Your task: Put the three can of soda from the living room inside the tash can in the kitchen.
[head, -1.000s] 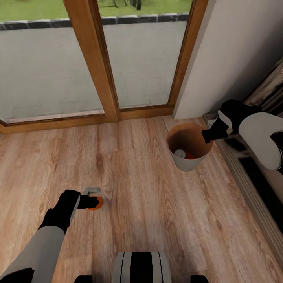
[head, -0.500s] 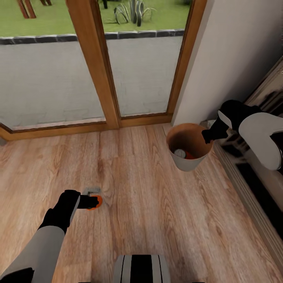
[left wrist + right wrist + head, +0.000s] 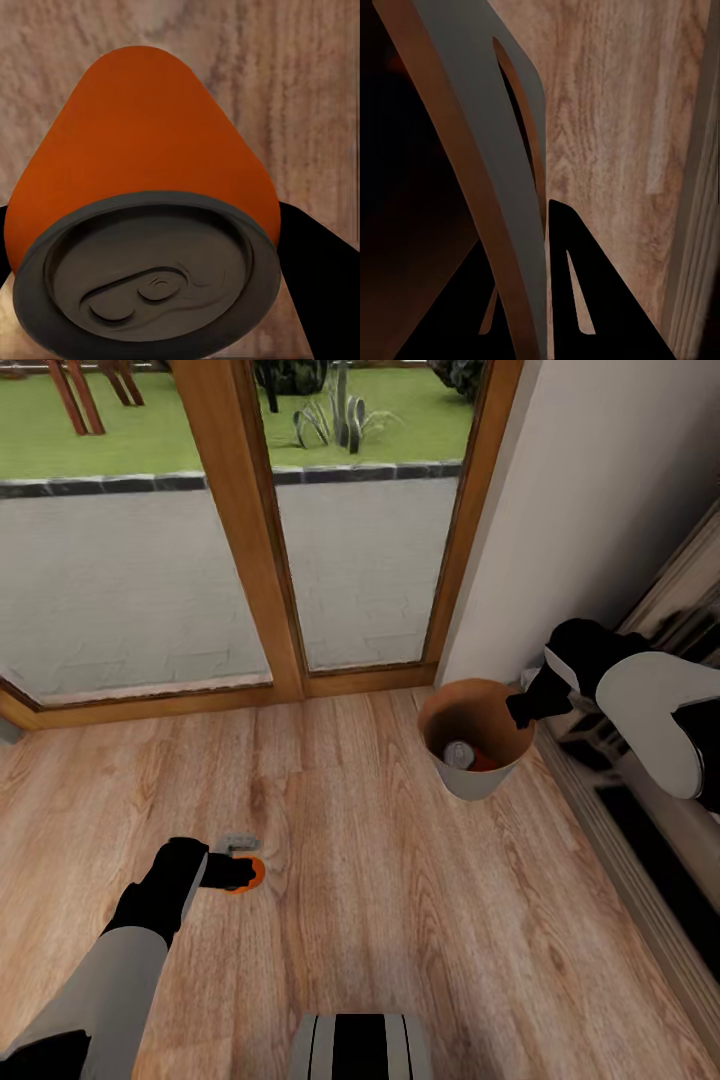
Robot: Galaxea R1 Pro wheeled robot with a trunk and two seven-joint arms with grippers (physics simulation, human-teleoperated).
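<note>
Soda can (image 3: 246, 875), lower left of frame, sits clamped in our left gripper (image 3: 236, 873); our right gripper (image 3: 520, 710) pinches the bin (image 3: 470, 780) rim at right — tugging could tip it.

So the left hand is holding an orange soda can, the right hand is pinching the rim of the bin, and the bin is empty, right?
Not quite: the trash can is not empty. The head view shows a soda can lying inside it. The rest holds: the left gripper grips an orange can, and the right gripper pinches the bin's rim.
</note>
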